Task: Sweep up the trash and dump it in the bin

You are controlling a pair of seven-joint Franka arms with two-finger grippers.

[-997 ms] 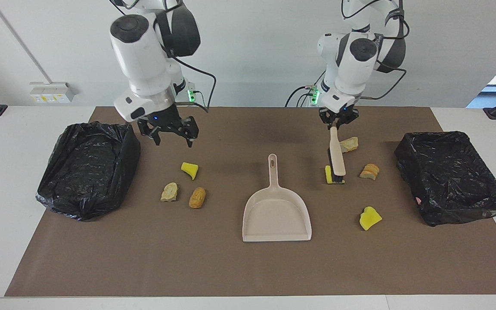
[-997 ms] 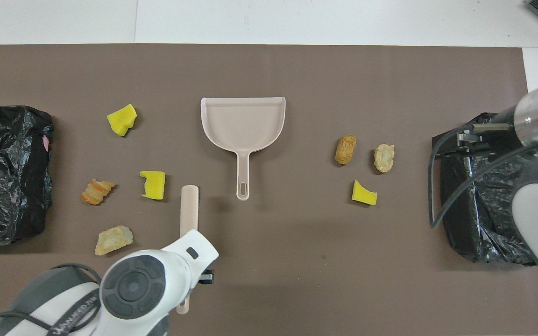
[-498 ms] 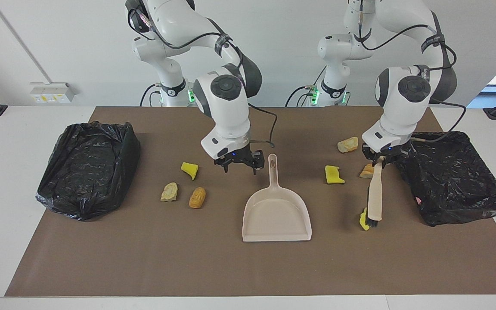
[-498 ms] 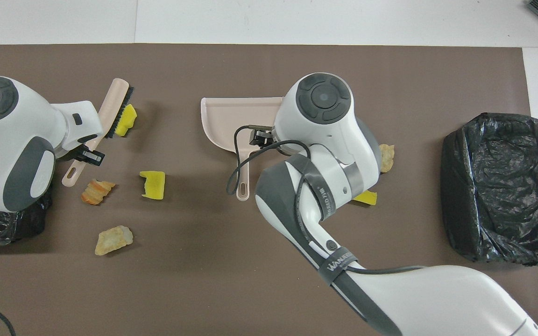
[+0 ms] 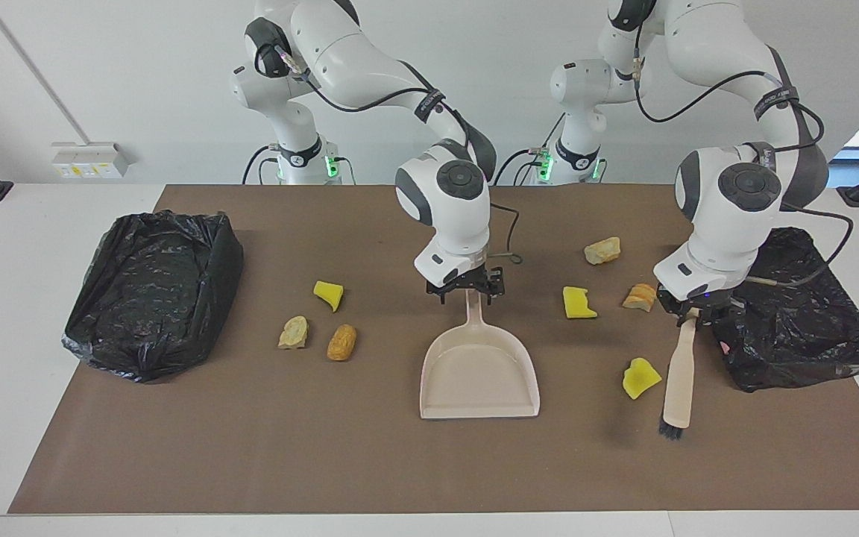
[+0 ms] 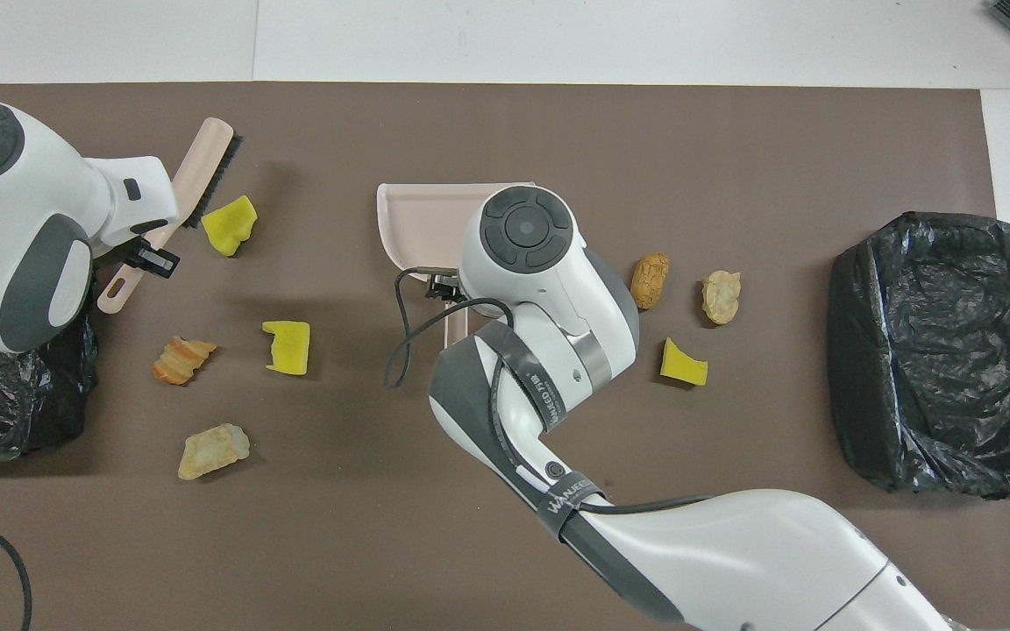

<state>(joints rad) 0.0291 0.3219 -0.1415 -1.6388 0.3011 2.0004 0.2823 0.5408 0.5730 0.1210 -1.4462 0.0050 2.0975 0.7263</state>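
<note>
Left gripper (image 5: pixel 689 317): clenched on the hand brush (image 5: pixel 678 382) handle, bristles beside a yellow sponge chunk (image 5: pixel 640 377).
Right gripper (image 5: pixel 466 291): spread over the dustpan (image 5: pixel 479 367) handle.
Trash: seven scraps scattered on the surface (image 5: pixel 265 440) between two black-lined bins (image 5: pixel 153 292).

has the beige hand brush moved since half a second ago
Yes. The beige hand brush, held by the left gripper, swung farther from the robots, off the yellow sponge chunk its bristles hovered over.

Facing camera: high, across the table, looking at both robots. Overhead camera: above them, looking steeply down. Both cover the mat (image 5: pixel 250 447) (image 6: pixel 733 131).
</note>
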